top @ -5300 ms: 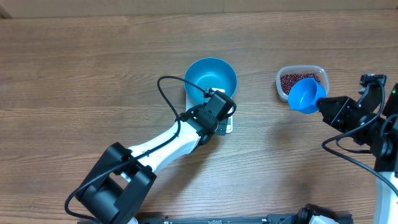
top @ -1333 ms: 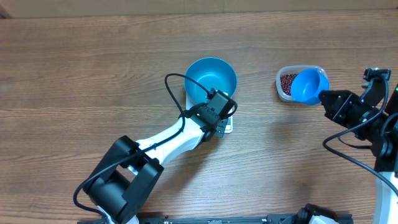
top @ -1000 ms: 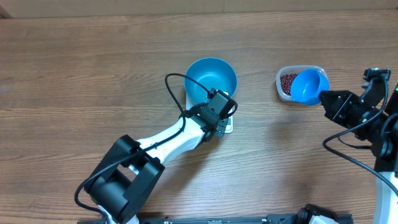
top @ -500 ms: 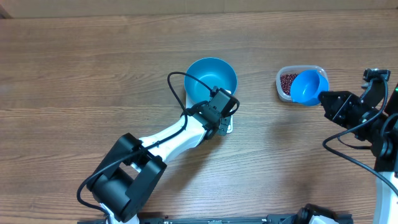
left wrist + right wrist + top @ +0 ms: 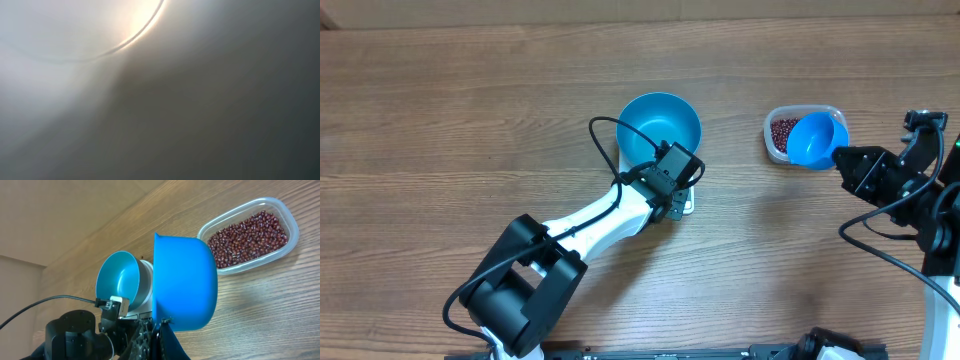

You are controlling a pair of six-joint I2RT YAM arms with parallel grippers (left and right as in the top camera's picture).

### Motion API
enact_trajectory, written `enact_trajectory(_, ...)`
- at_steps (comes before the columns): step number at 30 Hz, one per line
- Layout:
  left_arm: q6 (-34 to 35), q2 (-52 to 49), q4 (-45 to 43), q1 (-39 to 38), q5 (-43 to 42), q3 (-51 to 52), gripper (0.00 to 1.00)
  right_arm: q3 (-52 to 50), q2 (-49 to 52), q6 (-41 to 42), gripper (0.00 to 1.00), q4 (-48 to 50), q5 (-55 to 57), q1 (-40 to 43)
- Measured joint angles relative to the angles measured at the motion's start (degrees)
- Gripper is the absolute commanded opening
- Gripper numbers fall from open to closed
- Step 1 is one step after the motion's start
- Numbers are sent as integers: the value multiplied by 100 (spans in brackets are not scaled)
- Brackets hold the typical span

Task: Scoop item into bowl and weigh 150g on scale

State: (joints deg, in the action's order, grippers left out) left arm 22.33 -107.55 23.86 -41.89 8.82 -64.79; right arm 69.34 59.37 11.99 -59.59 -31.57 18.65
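Reaching in from the lower left, the left arm [image 5: 590, 225] ended at the front edge of the scale [image 5: 688, 205]. The left gripper [image 5: 680, 190] pointed down onto that edge with its jaws together. Its wrist camera gave only a pale blur. The bowl [image 5: 660, 128] sat on the scale, just behind that gripper, on the wooden surface [image 5: 470, 100]. Well to the right stood a clear tub [image 5: 834, 112] holding the beans [image 5: 782, 130]. A small blue scoop [image 5: 815, 140] hung over the tub's near right part, its rounded outside facing the right wrist camera. The right gripper [image 5: 840, 158] was clamped on the scoop's handle from the right. No beans could be seen in the scoop.
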Motion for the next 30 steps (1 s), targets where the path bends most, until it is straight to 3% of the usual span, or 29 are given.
enact_trajectory(13, 39, 0, -101, 332, -492, -20, 4, 0, 0, 4, 4, 4, -2, 2)
enact_trajectory(21, -289, -4, -129, 120, -518, -20, 4, 0, 0, 2, 4, 2, 0, 2)
enact_trajectory(30, -455, 599, 557, -35, -520, -57, 4, 0, 0, 2, 4, 42, 0, 0)
